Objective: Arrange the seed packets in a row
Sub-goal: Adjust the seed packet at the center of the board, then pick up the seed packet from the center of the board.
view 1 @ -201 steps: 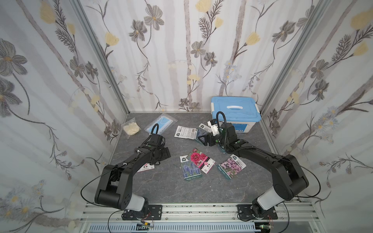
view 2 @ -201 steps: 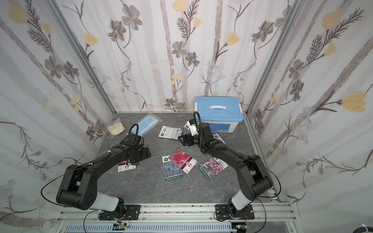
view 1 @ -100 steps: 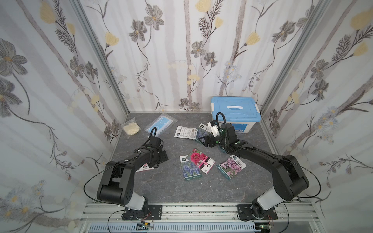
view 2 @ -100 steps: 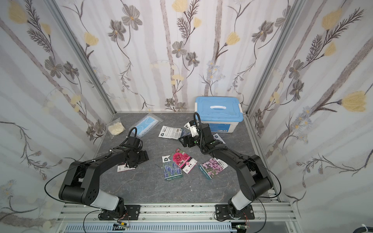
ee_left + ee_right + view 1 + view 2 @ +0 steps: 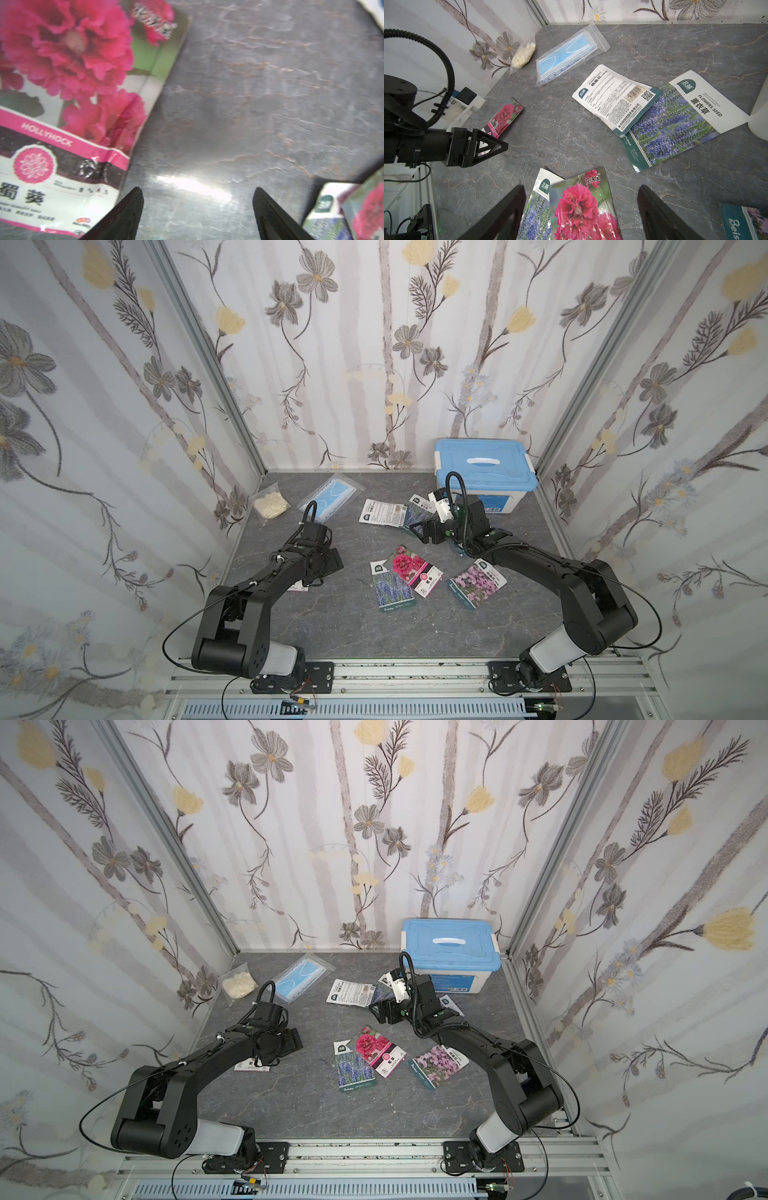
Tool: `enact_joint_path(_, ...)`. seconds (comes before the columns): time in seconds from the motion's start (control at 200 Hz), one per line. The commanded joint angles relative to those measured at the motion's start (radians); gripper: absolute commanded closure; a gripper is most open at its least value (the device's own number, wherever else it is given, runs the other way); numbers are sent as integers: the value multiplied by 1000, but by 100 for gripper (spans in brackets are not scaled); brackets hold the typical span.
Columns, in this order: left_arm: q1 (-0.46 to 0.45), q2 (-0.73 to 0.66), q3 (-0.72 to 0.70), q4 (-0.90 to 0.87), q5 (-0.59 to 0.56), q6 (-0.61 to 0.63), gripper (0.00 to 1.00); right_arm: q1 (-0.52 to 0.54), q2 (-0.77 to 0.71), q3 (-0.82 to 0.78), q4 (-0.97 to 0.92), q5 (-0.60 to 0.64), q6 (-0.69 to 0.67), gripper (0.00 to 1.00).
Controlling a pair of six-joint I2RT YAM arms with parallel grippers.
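1. Since a second ago my left gripper [image 5: 197, 190] has drawn back a little toward me; no packet has shifted.
2. Its fingers [image 5: 124, 214] are spread over bare table [image 5: 239, 104], pinching nothing; the hollyhock packet [image 5: 62, 99] lies flat alongside one finger, outside the gap, and I cannot tell whether they touch.
3. At mid-table a red-flower packet [image 5: 411, 570] overlaps a lavender packet [image 5: 390, 593], apart from both my grippers.
4. Further back, a white-backed packet [image 5: 614, 97] overlaps a second lavender packet [image 5: 675, 124].
5. My right gripper [image 5: 581, 188] hangs above the table just beside that back pair, fingers spread, holding nothing.
6. A pink-purple packet [image 5: 476, 585] lies flat and alone to the right of the overlapped mid-table pair, apart from my fingers.
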Motion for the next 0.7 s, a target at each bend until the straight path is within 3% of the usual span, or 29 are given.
enact_joint_path(0.0, -64, -15, 62, -12, -21, 1, 14, -10, -12, -18, 5, -4, 1, 14)
enact_joint_path(0.16, -182, 25, 127, 22, -34, -29, 13, -19, -40, -100, 41, -18, 40, 14)
enact_joint_path(0.455, -378, 172, 125, 205, -22, -93, 13, -21, -89, -269, 120, -47, 123, 15)
enact_joint_path(0.694, -451, 251, 144, 270, -10, -130, 13, -21, -106, -302, 120, -19, 138, 15)
